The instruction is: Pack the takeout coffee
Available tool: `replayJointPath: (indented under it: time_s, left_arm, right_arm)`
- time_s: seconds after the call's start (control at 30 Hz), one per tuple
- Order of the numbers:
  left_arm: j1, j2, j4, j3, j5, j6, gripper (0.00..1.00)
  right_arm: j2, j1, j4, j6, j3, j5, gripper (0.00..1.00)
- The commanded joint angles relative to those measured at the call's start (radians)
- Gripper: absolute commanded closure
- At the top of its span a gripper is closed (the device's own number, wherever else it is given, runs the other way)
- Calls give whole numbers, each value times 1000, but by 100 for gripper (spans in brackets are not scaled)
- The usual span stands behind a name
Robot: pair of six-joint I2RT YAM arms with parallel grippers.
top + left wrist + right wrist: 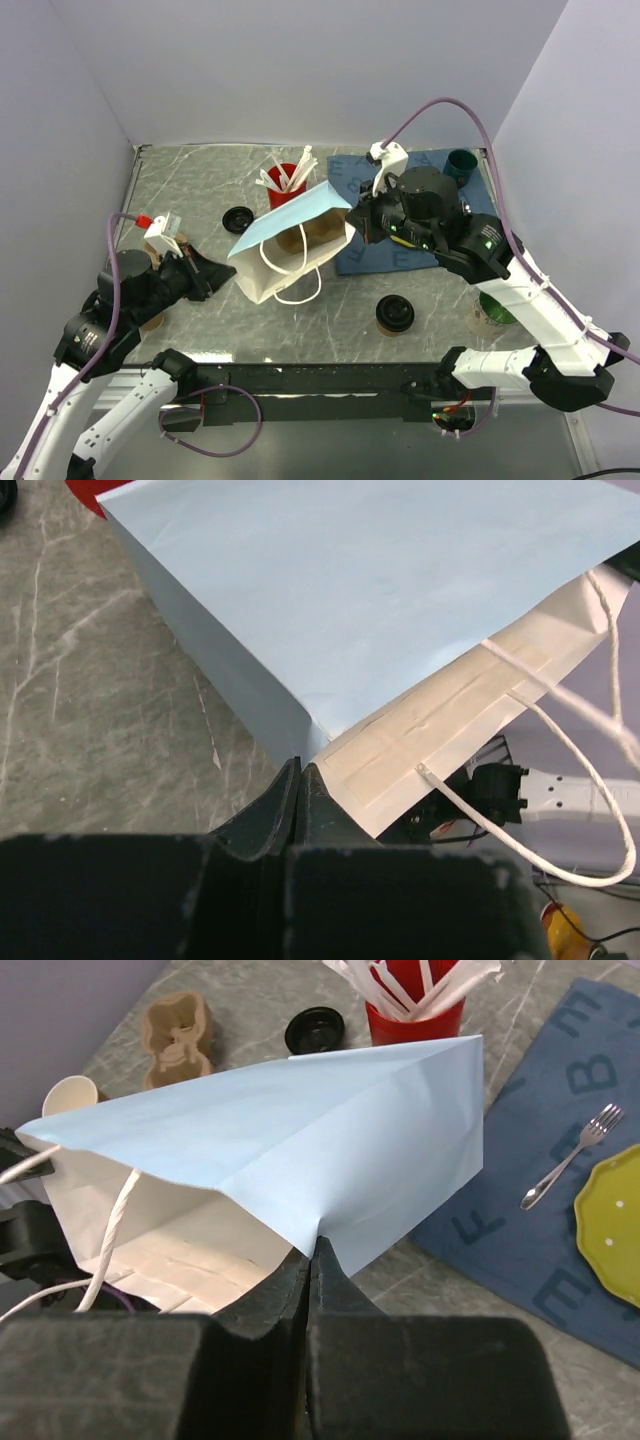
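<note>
**A grey marbled table boxed in by pale walls, under soft, even light.**

The table [190,190] had a grey, stone-patterned top veined in white, glossy enough to carry faint reflections. A back wall [320,70] rose at its far edge, and a left wall [50,120] and a right wall [585,120] closed the sides. All three were smooth, plain and tinted pale lavender. A thin metal strip [134,190] ran where the top met the left wall. A black rail [330,378] edged the near side, and a flat grey surface [340,450] lay nearer still. Light fell evenly from above, and the shadows on the tabletop were soft and short.
</note>
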Motion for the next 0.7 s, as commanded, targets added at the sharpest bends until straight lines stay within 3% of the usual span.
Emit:
replayJointPath:
  time_s: [0.0,0.1,0.17,0.23,0.27,0.33,0.4,0.53,0.6,0.67]
  left_arm:
    - [0,-10,98,-52,-19,-77,99]
    - [0,12,103,-15,-35,-92,99]
    - [0,-22,156,-108,15,-114,99]
    - [0,-7,117,-22,-4,-129,99]
    - [0,7,95,-12,-27,-129,99]
    - [0,-11,99,-135,-12,-109,99]
    - [0,-31,135,-167,-9,-118,99]
    - [0,65,66,169,-80,-99,99]
    - [0,101,18,227,-92,-79,99]
    - [0,70,15,172,-106,-76,99]
  right_arm:
    - [1,0,93,-22,-37,41,100]
    - [82,12,-83,10,146,68,100]
    - [41,0,57,-11,-53,3,100]
    - [82,3,-58,12,136,13,100]
    - [87,6,-69,9,143,32,100]
    - [47,3,31,4,-59,4,100]
    - [52,2,51,-5,-110,-11,100]
    - [108,2,-89,-40,216,42,100]
    - [89,2,-91,-24,215,46,100]
    - [26,0,-36,39,46,32,100]
